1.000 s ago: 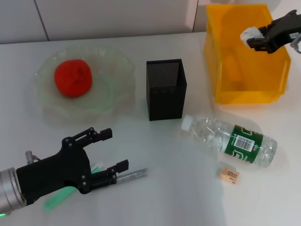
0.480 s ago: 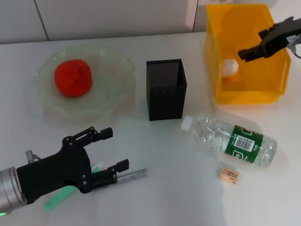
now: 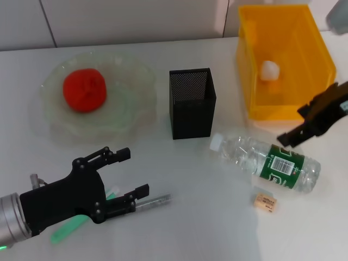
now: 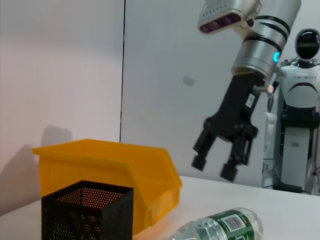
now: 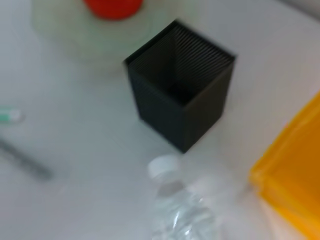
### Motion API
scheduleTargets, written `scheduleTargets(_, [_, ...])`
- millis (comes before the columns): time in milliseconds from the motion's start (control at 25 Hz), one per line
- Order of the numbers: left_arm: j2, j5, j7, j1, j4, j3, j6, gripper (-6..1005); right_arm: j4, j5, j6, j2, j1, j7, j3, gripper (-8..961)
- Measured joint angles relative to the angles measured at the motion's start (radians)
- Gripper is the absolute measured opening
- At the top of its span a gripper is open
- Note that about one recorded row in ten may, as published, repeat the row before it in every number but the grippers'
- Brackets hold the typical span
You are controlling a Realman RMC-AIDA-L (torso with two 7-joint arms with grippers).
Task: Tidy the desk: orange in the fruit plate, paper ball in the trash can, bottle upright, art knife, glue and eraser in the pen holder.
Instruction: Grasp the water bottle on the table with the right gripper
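The orange [image 3: 84, 89] lies in the fruit plate [image 3: 137, 73] at the back left. The paper ball [image 3: 269, 70] lies inside the yellow trash can [image 3: 304, 38]. The bottle [image 3: 266, 160] lies on its side, cap toward the pen holder [image 3: 190, 103]. The eraser [image 3: 264, 201] lies just in front of the bottle. My right gripper [image 3: 293, 126] is open and empty, above the bottle's label end; the left wrist view shows it [image 4: 215, 167] hanging over the bottle [image 4: 220, 227]. My left gripper [image 3: 133, 173] is open at the front left, over the green glue [image 3: 68, 228] and beside the grey art knife [image 3: 155, 202].
The right wrist view shows the pen holder [image 5: 180, 95] empty, with the bottle's white cap [image 5: 162, 167] close in front of it and the trash can's corner [image 5: 295, 185] beside. A white wall runs along the table's back edge.
My right gripper opened over the trash can and dropped the paper ball in. It then moved toward the front, down over the bottle. The left arm has not moved.
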Motion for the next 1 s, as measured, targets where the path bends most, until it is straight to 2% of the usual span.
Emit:
scheduleTargets(80, [0.000,0.000,0.000,0.000,0.000,0.001,0.000,814,0.037,-0.018,0.000,0.000,-0.002,0.013,-0.054,848])
scheduleTargets(280, [0.000,0.000,0.000,0.000,-0.002,-0.001,-0.001,815,0.098,-0.037,0.018,0.001,0.010,0.031,-0.092,847])
scheduleTargets(480, [0.000,0.000,0.000,0.001,-0.005,-0.002,-0.001,815,0.203,-0.070,0.095,0.001,0.033,0.038,-0.149,846])
scheduleTargets(1000, [-0.001,0.000,0.003,0.000,-0.005,-0.001,-0.002,815,0.333,-0.100,0.198,0.001,0.067,0.061,-0.253,845])
